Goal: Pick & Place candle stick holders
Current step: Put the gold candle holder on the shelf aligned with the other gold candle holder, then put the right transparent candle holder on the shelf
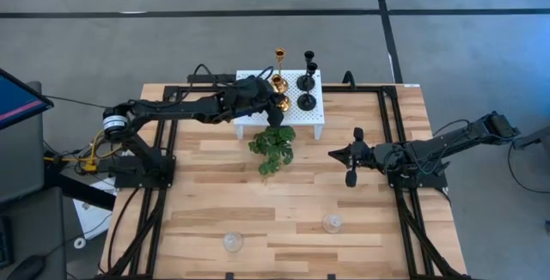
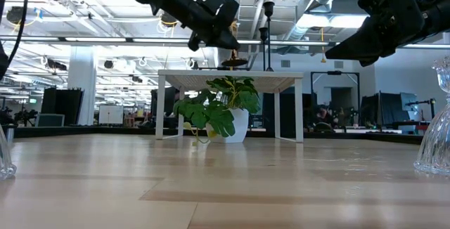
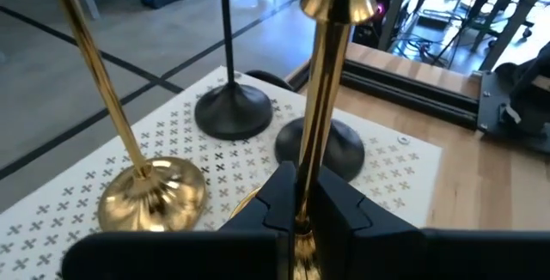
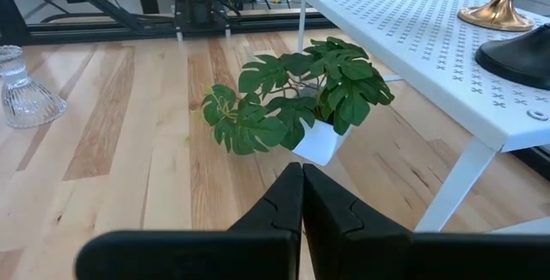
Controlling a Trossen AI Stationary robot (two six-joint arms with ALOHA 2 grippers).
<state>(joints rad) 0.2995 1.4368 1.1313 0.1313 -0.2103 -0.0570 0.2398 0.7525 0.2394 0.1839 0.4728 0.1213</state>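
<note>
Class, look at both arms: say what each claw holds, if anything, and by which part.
The left claw is shut on a gold candle stick holder, gripping its stem low down, above the white stand. The right claw is shut and holds nothing.

Two gold holders (image 1: 279, 57), two black holders (image 1: 307, 78), two glass holders (image 1: 332, 222)

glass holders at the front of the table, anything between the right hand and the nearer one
Nothing visible. The right hand hangs shut above bare wood, and the nearer glass holder stands toward the front edge with open table between. The plant sits off to the side, toward the white stand, not on that path.
</note>
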